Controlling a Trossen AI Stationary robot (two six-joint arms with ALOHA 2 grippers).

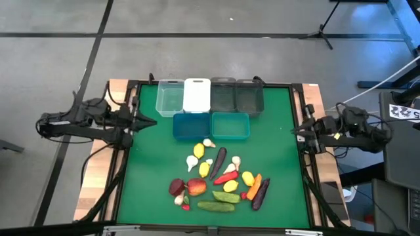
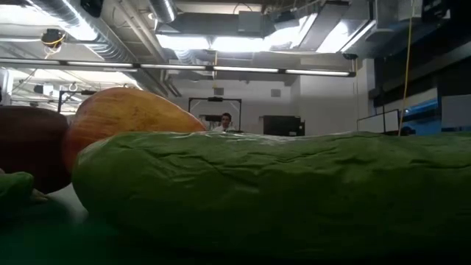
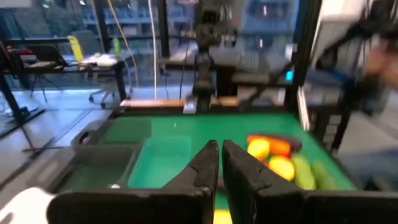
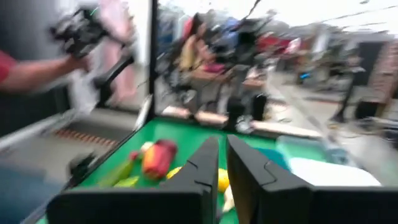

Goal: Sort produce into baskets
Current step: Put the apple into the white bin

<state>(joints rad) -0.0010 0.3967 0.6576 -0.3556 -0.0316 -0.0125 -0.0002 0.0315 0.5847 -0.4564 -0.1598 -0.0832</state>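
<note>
Both end effectors (image 1: 149, 122) (image 1: 294, 131) closed at opposite mat (image 1: 275, 170) edges, produce (image 1: 218, 178) between.

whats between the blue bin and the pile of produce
In the high view, only bare green mat lies between the blue bin and the produce pile; the nearest pieces, a lemon and a garlic, sit just below the bin.

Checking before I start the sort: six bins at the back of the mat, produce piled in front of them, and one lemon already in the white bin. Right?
Not quite. In the high view the white bin holds no lemon; the bins show no produce in them at all. The lemons lie with the rest of the produce on the mat. The rest stands: six bins at the back, the pile in front of them.
</note>
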